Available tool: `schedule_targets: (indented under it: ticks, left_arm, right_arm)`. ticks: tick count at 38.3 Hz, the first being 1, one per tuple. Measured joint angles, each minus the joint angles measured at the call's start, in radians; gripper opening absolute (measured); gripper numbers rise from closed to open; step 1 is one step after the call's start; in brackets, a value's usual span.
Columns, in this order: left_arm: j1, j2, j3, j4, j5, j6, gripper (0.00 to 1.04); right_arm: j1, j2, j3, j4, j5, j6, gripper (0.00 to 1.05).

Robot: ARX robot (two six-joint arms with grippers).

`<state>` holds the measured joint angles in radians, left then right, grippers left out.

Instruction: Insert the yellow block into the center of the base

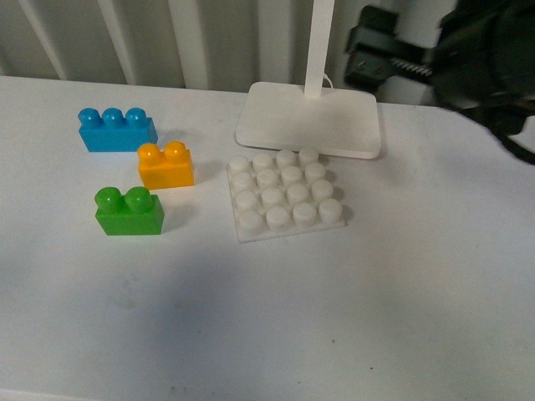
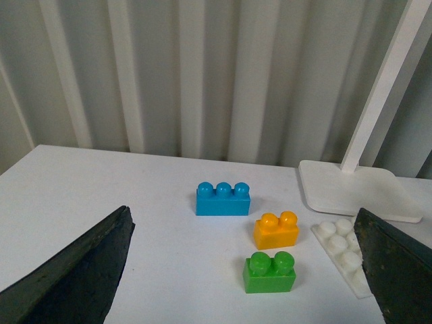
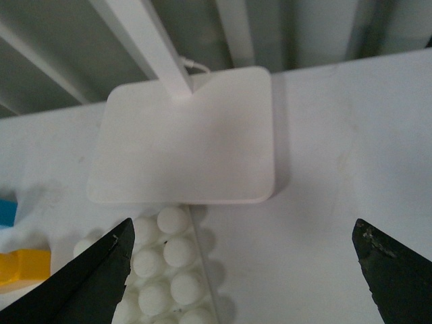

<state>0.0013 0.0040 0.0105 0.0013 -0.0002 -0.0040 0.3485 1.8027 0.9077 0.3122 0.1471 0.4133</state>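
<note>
The yellow block (image 1: 165,165) stands on the white table left of the base (image 1: 284,194), a flat white studded plate. The block also shows in the left wrist view (image 2: 276,230) and at the edge of the right wrist view (image 3: 20,265). The base shows partly in the left wrist view (image 2: 341,244) and the right wrist view (image 3: 165,263). My left gripper (image 2: 246,283) is open and empty, hovering short of the bricks. My right gripper (image 3: 246,270) is open and empty, above the table beside the base; its arm (image 1: 468,58) shows at the upper right.
A blue three-stud brick (image 1: 117,129) lies behind the yellow block and a green two-stud brick (image 1: 128,210) in front of it. A white lamp foot (image 1: 309,119) with a pole stands right behind the base. A ribbed wall (image 2: 202,74) closes the back.
</note>
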Motion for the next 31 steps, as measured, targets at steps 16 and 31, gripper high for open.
schedule_targets:
  ticks: [16,31]
  left_arm:
    - [0.0,0.0,0.0,0.0,0.0,0.0,0.98]
    - [0.0,0.0,0.0,0.0,0.0,0.0,0.98]
  right_arm:
    - [-0.279,-0.566,-0.582,0.603,-0.068,-0.365,0.52]
    - [-0.346,-0.876,-0.805,0.496,-0.142,-0.41,0.01]
